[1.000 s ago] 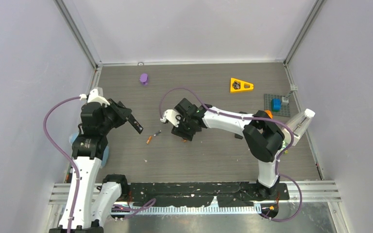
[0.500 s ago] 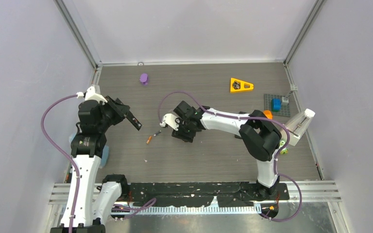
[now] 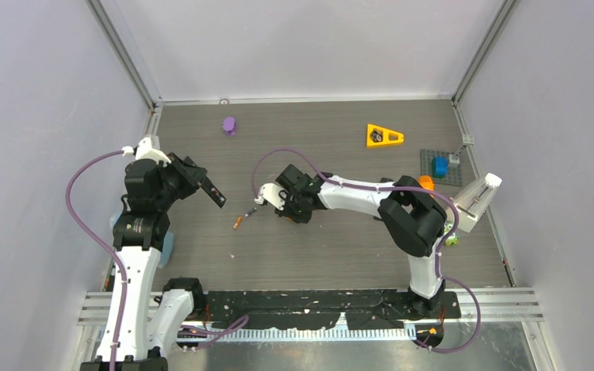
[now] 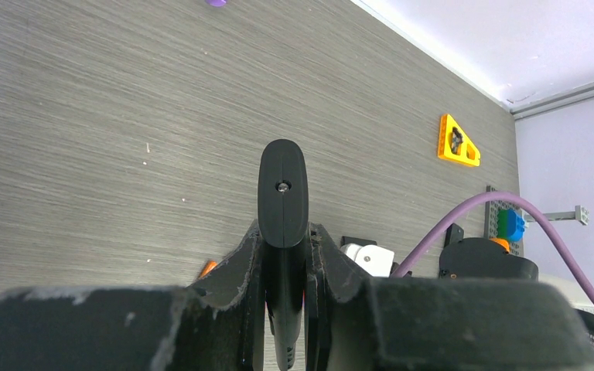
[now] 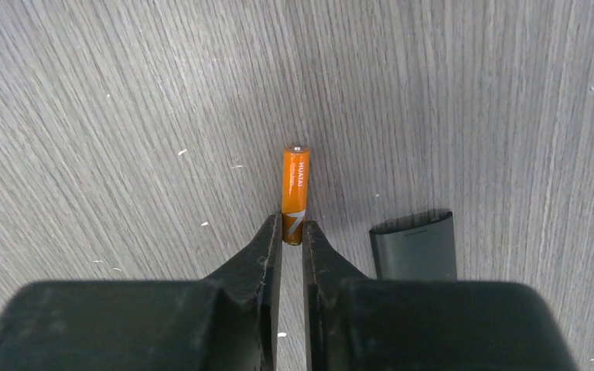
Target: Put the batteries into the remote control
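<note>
My left gripper (image 3: 198, 182) is shut on a black remote control (image 3: 213, 192) and holds it off the table at the left; in the left wrist view the remote (image 4: 282, 185) sticks out from between the fingers (image 4: 247, 255). My right gripper (image 5: 292, 226) is closing on the near end of an orange battery (image 5: 295, 185) that points away over the table. In the top view that gripper (image 3: 285, 212) hides this battery. A second orange battery (image 3: 237, 222) and a dark one (image 3: 250, 211) lie on the table between the two grippers.
A dark grey flat cover piece (image 5: 415, 246) lies just right of the battery at my right gripper. A purple object (image 3: 229, 124), a yellow triangle (image 3: 384, 136) and a grey baseplate (image 3: 450, 176) with a blue brick stand at the back. A white bar (image 3: 476, 202) leans at the right edge.
My right gripper has moved a little down. My left gripper with the remote shifted slightly left and back. The two loose batteries have not moved.
</note>
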You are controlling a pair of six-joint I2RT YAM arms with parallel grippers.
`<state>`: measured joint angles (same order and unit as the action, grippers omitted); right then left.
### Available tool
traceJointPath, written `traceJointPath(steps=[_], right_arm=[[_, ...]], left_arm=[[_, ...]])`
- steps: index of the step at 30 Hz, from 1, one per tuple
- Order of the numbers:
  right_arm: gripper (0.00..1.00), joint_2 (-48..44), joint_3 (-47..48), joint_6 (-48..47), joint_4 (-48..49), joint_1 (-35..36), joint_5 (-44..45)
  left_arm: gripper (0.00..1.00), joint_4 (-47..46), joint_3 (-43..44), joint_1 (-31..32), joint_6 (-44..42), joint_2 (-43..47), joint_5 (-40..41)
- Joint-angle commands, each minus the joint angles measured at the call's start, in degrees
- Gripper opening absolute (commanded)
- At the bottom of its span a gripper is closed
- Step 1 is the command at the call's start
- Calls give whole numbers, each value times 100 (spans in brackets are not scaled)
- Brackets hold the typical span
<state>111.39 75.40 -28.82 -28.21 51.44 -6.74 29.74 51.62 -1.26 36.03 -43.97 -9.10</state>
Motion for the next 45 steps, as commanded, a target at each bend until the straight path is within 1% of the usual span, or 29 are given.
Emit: traceJointPath(steps=[1,3,6,7,8,9,10,11,12,14,17,19,23,25,27,29,31,33,40,42,45], right_arm=[[11,-38,32,230,223,55,75],[9,-105,30,314,257,49,20],[10,-166,60,419,277,50,5],[13,-160,66,442,264,48,26],[21,-128,99,481,251,49,51],[26,-101,120,499,205,54,75],[34,-46,176,544,186,52,76],[37,-20,223,583,182,51,96],[42,25,235,633,187,55,95],[47,69,242,717,291,88,178],[49,158,289,783,431,161,219],[49,215,303,803,500,217,252],[44,272,246,862,683,287,250],[39,305,253,973,715,297,255],[30,346,276,1032,668,300,290],[24,369,270,1087,604,299,340],[21,390,270,1134,539,280,306],[19,404,249,1176,494,253,294],[16,331,270,1296,404,153,414],[11,262,311,1519,409,92,363],[8,27,368,1922,456,-70,215]], left_arm=[[0,-347,99,-42,62,127,-132],[0,-354,63,-46,78,151,-167],[0,-354,5,-42,104,201,-178],[0,-352,-8,-50,112,218,-180],[0,-349,-23,-47,120,231,-182],[0,-339,-31,-45,115,243,-182],[0,-331,-33,-44,115,254,-180],[0,-321,-34,-44,115,266,-175],[0,-313,-45,-45,115,277,-183],[0,-298,-46,-42,115,290,-188],[0,-285,-47,-45,134,297,-201],[0,-284,-47,-42,145,300,-217],[0,-268,-50,-49,150,302,-232],[0,-256,-47,-42,153,313,-227],[0,-241,-44,-49,158,325,-229],[0,-236,-62,-48,159,337,-228],[0,-233,-68,-47,168,358,-226],[0,-240,-84,-57,174,362,-225],[0,-227,-99,-58,193,377,-239],[0,-231,-99,-57,210,380,-267],[0,-245,-103,-58,313,369,-351]])
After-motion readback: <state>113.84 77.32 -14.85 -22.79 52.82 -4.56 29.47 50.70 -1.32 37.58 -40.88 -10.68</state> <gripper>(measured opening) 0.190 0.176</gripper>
